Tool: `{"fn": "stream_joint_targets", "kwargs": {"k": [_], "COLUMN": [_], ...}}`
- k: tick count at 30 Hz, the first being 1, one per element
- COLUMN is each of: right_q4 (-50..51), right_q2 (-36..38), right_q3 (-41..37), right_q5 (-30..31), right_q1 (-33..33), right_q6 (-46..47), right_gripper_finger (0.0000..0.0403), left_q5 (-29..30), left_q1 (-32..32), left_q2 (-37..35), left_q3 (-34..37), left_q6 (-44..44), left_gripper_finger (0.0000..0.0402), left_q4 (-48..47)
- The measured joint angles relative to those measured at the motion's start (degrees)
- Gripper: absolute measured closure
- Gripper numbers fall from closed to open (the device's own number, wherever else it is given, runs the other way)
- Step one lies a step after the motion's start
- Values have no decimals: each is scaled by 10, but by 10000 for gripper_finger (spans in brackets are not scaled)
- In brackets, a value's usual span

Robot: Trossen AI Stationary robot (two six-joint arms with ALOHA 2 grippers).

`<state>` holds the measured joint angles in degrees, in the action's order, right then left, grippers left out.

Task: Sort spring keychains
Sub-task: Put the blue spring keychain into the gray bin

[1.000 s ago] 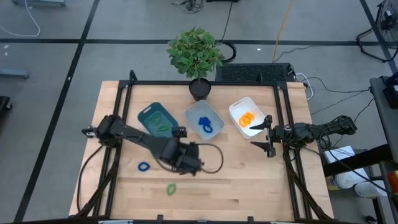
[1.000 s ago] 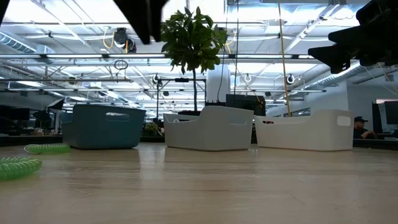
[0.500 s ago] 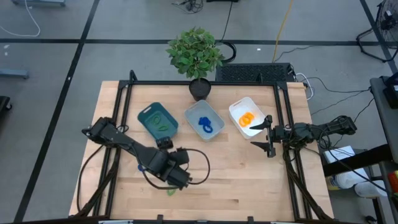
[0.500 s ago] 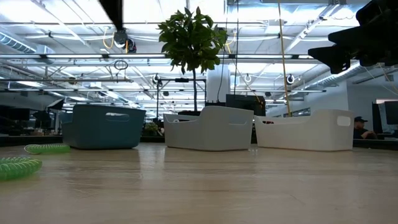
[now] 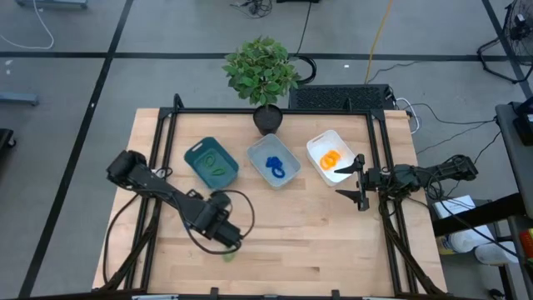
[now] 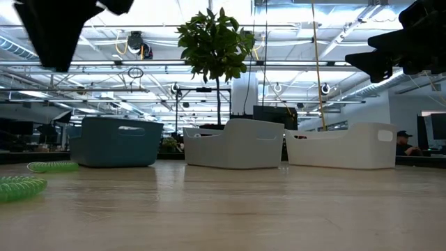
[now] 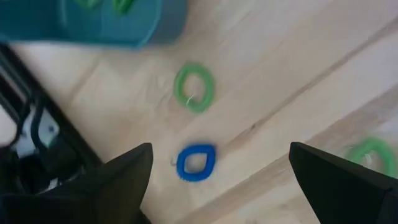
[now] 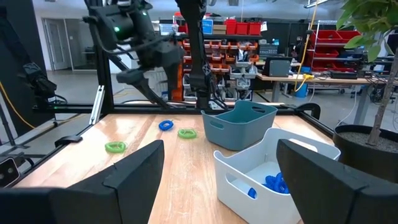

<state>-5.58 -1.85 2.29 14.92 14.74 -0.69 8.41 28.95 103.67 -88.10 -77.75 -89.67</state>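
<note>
My left gripper (image 5: 223, 240) (image 7: 221, 186) hangs open above the table's near-left part, touching nothing. Beyond its fingers the left wrist view shows a blue keychain (image 7: 196, 163) and two green ones (image 7: 194, 87) (image 7: 373, 155) lying flat on the wood. From above, only one green keychain (image 5: 229, 253) shows, just past the gripper; the arm hides the others. The low view shows two green coils (image 6: 17, 187) (image 6: 52, 166) on the table. My right gripper (image 5: 360, 179) (image 8: 217, 186) waits open at the right edge.
Three bins stand in a row at the table's far side: a teal bin (image 5: 200, 154) with green keychains, a grey-blue bin (image 5: 287, 160) with blue ones, a white bin (image 5: 337, 142) with orange ones. A potted plant (image 5: 262, 71) stands behind them. Bare wood lies between the arms.
My left gripper has swung from the table's middle toward the left and near edge, ending over the blue keychain. It has stayed open. The blue keychain seen earlier from above is now covered by the arm.
</note>
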Motion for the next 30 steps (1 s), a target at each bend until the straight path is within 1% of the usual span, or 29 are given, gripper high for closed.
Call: {"fn": "stream_joint_targets", "kwargs": {"k": [7,12,17,22,28,30], "right_q4": [0,0,0,-1,-1,-1], "right_q2": [0,0,0,0,0,0], "right_q3": [0,0,0,0,0,0], "right_q5": [0,0,0,0,0,0], "right_q1": [0,0,0,0,0,0], "right_q6": [0,0,0,0,0,0], "right_gripper_finger": [105,105,105,105,105,105], "left_q5": [-46,-75,-89,-102,-118,-121], "left_q1": [9,28,39,39,46,49], "left_q2": [-51,-81,-93,-93,-93,-95], "left_q3": [102,185,255,304,366,385], "left_q6": [-85,-131,-150,-151,-172,-176], "left_gripper_finger": [16,16,16,16,16,16], "left_q4": [43,122,209,289,375,419]}}
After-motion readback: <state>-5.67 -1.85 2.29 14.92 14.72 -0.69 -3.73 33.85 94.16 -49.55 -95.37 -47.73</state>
